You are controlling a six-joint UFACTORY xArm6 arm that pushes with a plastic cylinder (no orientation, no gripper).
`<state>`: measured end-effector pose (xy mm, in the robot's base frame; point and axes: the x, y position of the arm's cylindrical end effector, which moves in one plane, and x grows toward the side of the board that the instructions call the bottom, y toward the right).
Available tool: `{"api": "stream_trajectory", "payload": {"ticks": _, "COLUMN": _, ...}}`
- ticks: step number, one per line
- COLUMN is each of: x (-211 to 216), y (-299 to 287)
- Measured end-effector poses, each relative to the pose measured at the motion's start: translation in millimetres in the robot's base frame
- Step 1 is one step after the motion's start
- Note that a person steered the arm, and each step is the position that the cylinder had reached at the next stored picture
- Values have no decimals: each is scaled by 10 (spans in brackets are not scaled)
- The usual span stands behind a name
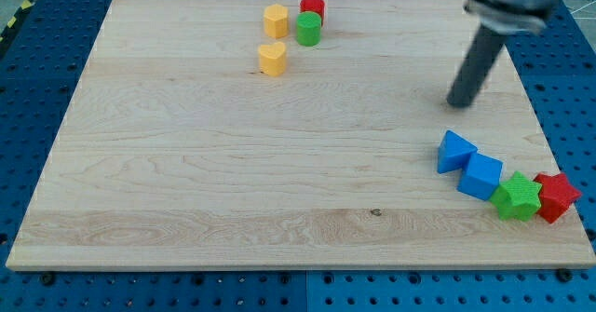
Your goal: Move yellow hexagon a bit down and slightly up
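Note:
The yellow hexagon sits near the view's top, left of centre, on the wooden board. A green cylinder and a red cylinder stand just to its right. A yellow heart-shaped block lies just below the hexagon. My tip rests on the board far to the right of the hexagon, above the blue blocks, touching no block.
At the view's lower right a row of blocks runs along the board: a blue triangle, a blue cube, a green star and a red star at the right edge. A blue perforated table surrounds the board.

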<state>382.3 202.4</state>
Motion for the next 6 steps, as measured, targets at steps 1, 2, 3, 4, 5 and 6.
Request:
{"api": "stream_trajectory", "payload": {"ticks": 1, "x": -1019, "y": -181}}
{"api": "stream_trajectory", "payload": {"ticks": 2, "x": -1773, "y": -457}}
{"api": "stream_trajectory", "payload": {"ticks": 3, "x": -1895, "y": -690}}
{"api": "stream_trajectory", "payload": {"ticks": 4, "x": -1901, "y": -956}}
{"api": "stream_trajectory", "payload": {"ticks": 5, "x": -1896, "y": -1273}}
{"api": "stream_trajectory", "payload": {"ticks": 6, "x": -1898, "y": -1556}}
